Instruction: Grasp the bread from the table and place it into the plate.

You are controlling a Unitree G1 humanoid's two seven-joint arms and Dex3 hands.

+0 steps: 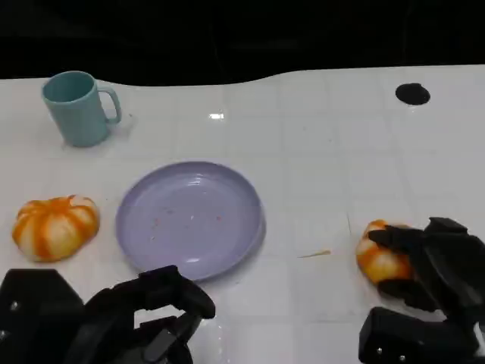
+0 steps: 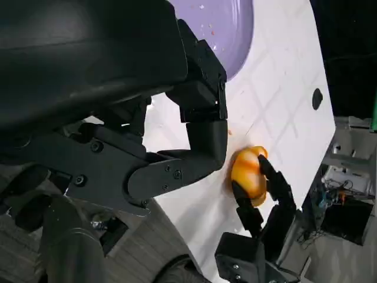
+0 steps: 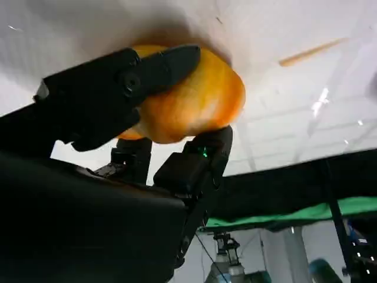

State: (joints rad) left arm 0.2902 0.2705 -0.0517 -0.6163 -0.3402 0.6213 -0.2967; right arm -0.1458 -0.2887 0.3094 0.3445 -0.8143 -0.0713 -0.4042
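Left of the plate point(image 1: 189, 220): a second orange-striped bun point(image 1: 55, 227) on the table point(image 1: 318, 167), touched by nothing; farther back on that side, a teal mug point(image 1: 78, 108). Below the plate's near rim: left hand point(image 1: 163, 307), hovering low, fingers point(image 2: 194, 159) curled in loosely around nothing, clear of plate and buns alike. Right of the plate, well apart from it: the bread point(image 1: 381, 254), apparently resting on the table, wrapped by the right hand point(image 1: 424, 262). Far back to the plate's right, a small dark spot point(image 1: 412, 93).

Step in hand, judging by the layout: the grasp itself, about complete. Fingers point(image 3: 118, 88) lying across one side of the bread, thumb pressing from the opposite side, loaf not yet pinched firmly between. Plate bare apart from a few crumbs, so placing not yet done.

Next move likely calls for a lift clear of the table, a carry leftward toward the plate, then a lowering over its middle before letting go. Worth watching: soft bread squashing under a tight hold, or rolling out during the carry.

Right forearm reaching in from the near edge, hand turned inward toward the plate.
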